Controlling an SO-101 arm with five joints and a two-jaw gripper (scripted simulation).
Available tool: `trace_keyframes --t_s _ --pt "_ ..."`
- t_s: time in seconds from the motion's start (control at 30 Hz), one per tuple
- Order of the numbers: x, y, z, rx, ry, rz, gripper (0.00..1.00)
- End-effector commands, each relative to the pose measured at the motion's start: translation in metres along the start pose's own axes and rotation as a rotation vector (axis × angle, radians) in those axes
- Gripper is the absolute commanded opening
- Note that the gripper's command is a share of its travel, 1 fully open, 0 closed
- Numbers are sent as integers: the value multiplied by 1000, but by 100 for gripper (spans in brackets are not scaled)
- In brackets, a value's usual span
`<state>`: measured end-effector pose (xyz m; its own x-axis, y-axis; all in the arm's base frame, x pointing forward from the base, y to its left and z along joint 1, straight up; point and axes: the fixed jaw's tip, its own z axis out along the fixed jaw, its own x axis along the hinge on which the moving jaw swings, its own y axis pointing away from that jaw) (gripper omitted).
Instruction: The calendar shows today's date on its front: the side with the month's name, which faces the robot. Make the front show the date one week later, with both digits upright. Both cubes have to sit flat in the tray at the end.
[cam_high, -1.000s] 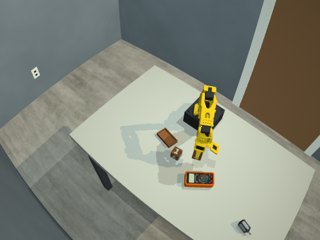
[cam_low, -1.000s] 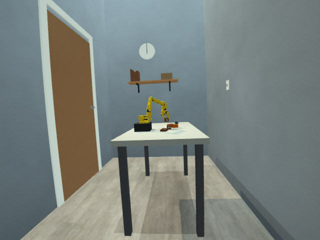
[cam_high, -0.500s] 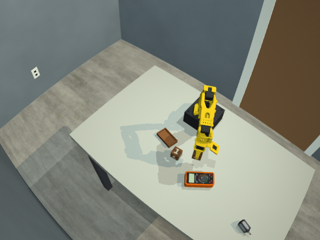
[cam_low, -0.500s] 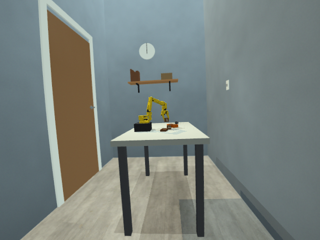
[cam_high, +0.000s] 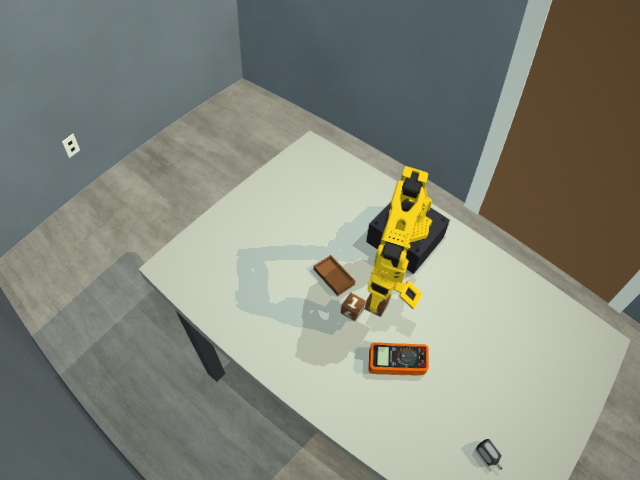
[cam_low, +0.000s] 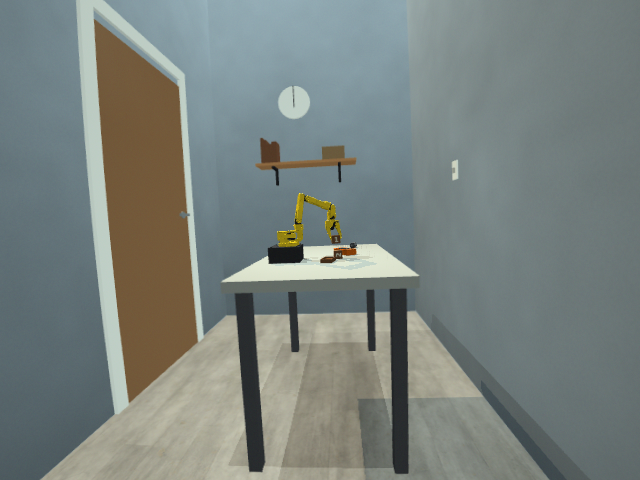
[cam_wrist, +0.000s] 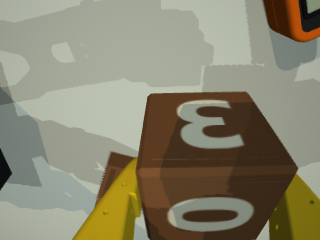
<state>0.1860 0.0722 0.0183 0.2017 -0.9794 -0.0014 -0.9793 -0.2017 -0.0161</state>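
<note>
My gripper is shut on a brown number cube and holds it above the table. In the wrist view the cube shows a 3 on its far face and a 0 on its near face. In the exterior view the held cube shows a 1 on its side. The other cube sits on the table just right of the gripper, with a 1 on top. The brown tray lies empty on the table, behind and right of that cube; it also shows in the exterior view.
An orange multimeter lies in front of the gripper; its corner shows in the wrist view. The arm's black base stands behind. A small black object lies near the table's front left edge.
</note>
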Motion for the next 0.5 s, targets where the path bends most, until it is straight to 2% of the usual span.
trace_keyframes --t_s 0.0,0.33,0.47 --pt "22 -1 -3 17 -1 103 0" --pt "83 12 -3 17 7 424 0" --pt "92 16 -3 17 8 476 0"
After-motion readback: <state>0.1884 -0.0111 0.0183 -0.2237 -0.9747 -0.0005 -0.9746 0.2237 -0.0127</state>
